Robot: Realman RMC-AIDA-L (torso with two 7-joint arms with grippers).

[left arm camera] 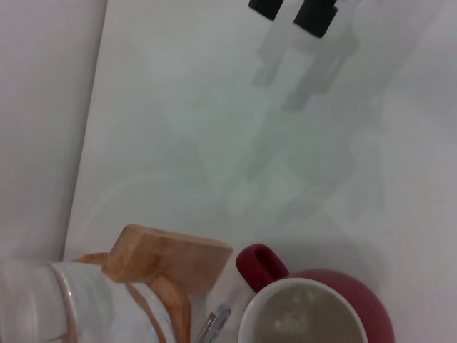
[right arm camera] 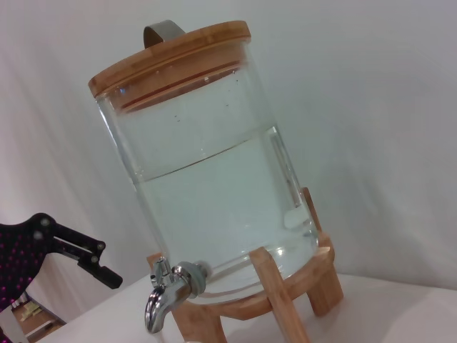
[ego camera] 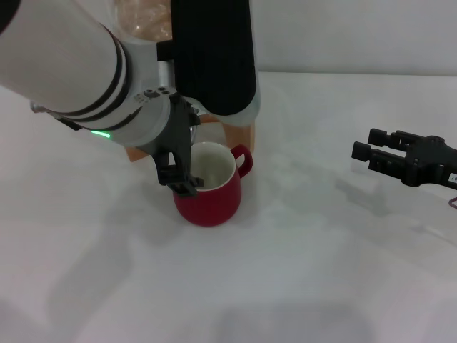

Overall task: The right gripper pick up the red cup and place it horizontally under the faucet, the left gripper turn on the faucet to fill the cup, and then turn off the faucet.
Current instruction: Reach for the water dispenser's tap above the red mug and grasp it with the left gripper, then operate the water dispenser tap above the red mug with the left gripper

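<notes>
Hovering right over the red cup (ego camera: pixel 208 189), the left gripper (ego camera: pixel 180 171) hangs in front of the water dispenser (right arm camera: pixel 207 179), its black tips dipping at the near rim of the cup, and the jaws are wide apart. The cup stands upright on the white desk (ego camera: pixel 300 271), handle toward the dispenser's wooden stand (left arm camera: pixel 161 257), and the left wrist view shows liquid inside, so by my reading the fill is done or nearly so and the step in hand is working the lever of the faucet (right arm camera: pixel 163 300). Over to the right, the right gripper (ego camera: pixel 371 146) sits well apart from the cup, low over the desk, jaws spread and holding nothing. To do this well, I'd say the left gripper wants to meet the thin lever squarely and turn it gently, because that spigot is small and slick, and a clumsy push could knock the cup standing just below or rock the stand. Now the trouble spots: in the head view the left arm (ego camera: pixel 78 64) covers the faucet completely, so lever position and any water stream are out of sight there. The right wrist view does show the chrome spigot, but the cup is cut off below the frame, and no stream is plain to see. The left wrist view catches only a sliver of metal beside the cup's rim.
</notes>
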